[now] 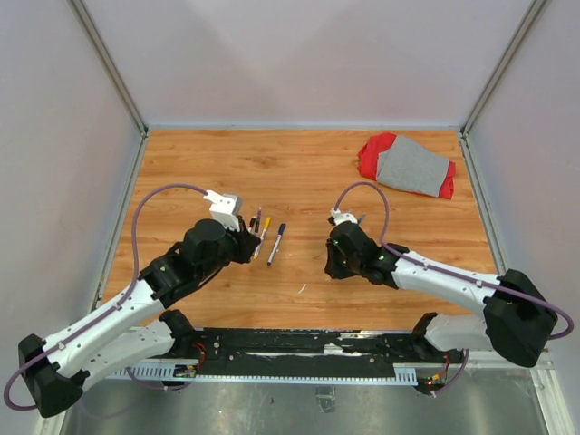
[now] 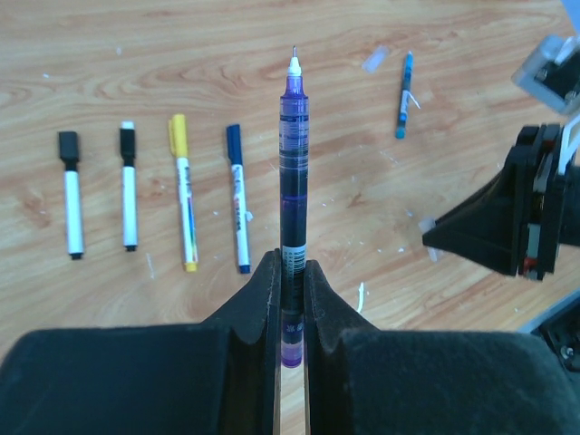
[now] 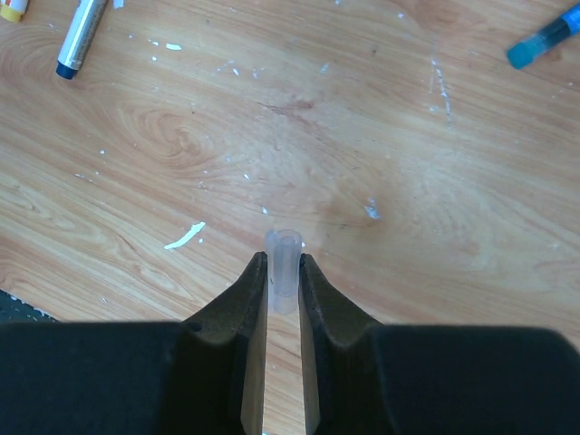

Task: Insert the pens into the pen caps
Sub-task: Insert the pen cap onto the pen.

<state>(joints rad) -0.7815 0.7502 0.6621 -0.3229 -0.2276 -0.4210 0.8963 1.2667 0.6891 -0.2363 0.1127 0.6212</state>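
Observation:
My left gripper [image 2: 290, 263] is shut on the rear end of a purple pen [image 2: 292, 172], whose bare fine tip points away from the camera, above the table. My right gripper [image 3: 283, 263] is shut on a small pale translucent pen cap [image 3: 283, 254], open end outward, just above the wood. In the top view the left gripper [image 1: 248, 245] and right gripper [image 1: 333, 265] face each other a short way apart. Capped pens lie in a row: black-capped [image 2: 71, 195], black-capped [image 2: 129, 186], yellow [image 2: 183, 192], blue [image 2: 238, 199]. A thin blue pen [image 2: 404, 94] lies apart.
A red and grey cloth [image 1: 408, 165] lies at the back right. A small white scrap [image 3: 184, 237] lies on the wooden table [image 1: 299, 181] between the arms. The right arm [image 2: 526, 217] shows at the right of the left wrist view. Walls enclose three sides.

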